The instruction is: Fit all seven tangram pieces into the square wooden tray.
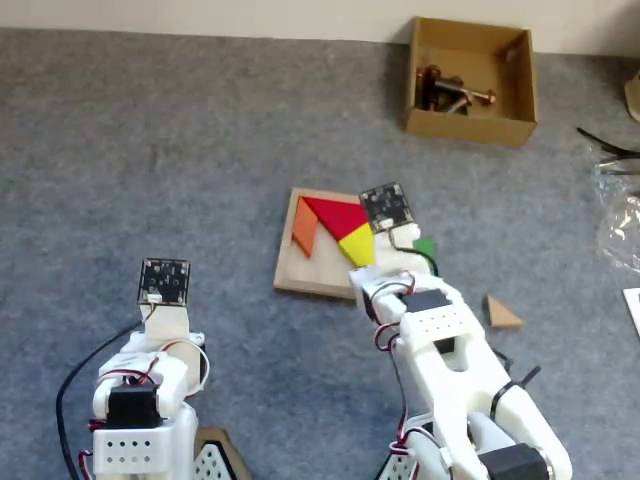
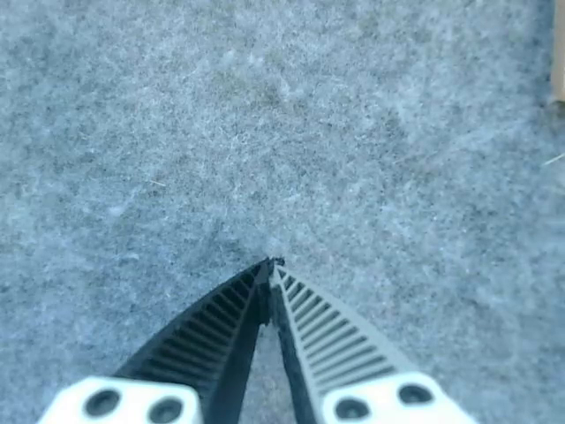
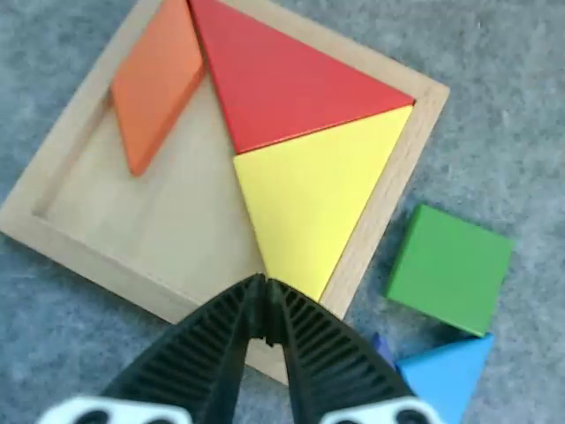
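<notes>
**Right tips at the tray's near rim, three pieces seated**

My right gripper [image 3: 265,290] has its fingers pressed together with nothing between them. It hangs just over the near rim of the square wooden tray [image 3: 422,132], right at the sharp point of the yellow triangle [image 3: 318,194].

Ahead of those tips, the yellow triangle runs one side along the tray's right-hand rim and meets the red triangle [image 3: 282,79] edge to edge. The red triangle lies beyond it, against the far rim. The orange parallelogram [image 3: 154,84] sits ahead and to my left, along the left rim, with one edge against the red piece.

The open room is the bare tray floor just ahead and left of my tips. It is bounded by the orange piece, the two triangles and the near rim.

Just outside the rim on my right lie the green square [image 3: 450,265] and, nearer to me, the blue triangle [image 3: 441,375], both on the grey mat [image 2: 265,132]. A tan triangle [image 1: 502,314] lies farther right, well apart from the tray.

My left gripper [image 2: 269,265] is also closed tip to tip, over bare mat well to the left of the tray. A cardboard box [image 1: 470,80] sits far ahead, beyond the tray.
</notes>
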Tool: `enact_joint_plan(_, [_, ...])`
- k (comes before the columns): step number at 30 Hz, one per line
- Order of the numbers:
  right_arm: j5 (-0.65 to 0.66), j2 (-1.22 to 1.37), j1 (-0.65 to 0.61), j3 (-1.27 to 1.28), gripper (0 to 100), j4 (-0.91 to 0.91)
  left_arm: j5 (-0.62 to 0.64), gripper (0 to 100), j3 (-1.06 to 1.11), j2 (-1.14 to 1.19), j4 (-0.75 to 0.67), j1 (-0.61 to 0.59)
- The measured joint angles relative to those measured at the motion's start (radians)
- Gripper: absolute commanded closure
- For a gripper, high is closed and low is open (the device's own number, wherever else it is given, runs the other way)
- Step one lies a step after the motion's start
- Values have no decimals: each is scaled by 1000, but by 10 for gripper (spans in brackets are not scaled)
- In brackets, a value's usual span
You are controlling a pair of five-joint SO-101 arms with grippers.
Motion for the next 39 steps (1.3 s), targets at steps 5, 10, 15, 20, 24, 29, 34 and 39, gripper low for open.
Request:
enact_joint_plan(5, [0,0,18,0,992,0,0,993,0,0,0,0])
enact_joint_plan(10, [0,0,66,0,992,0,0,993,0,0,0,0])
enact_joint_plan(15, [0,0,71,0,992,0,0,993,0,0,0,0])
enact_joint_plan(20, [0,0,71,0,992,0,0,993,0,0,0,0])
enact_joint_plan(24, [0,0,71,0,992,0,0,993,0,0,0,0])
enact_joint_plan(29, [0,0,71,0,992,0,0,993,0,0,0,0])
enact_joint_plan(34, [0,0,71,0,992,0,0,993,0,0,0,0])
enact_joint_plan(39, [0,0,71,0,992,0,0,993,0,0,0,0])
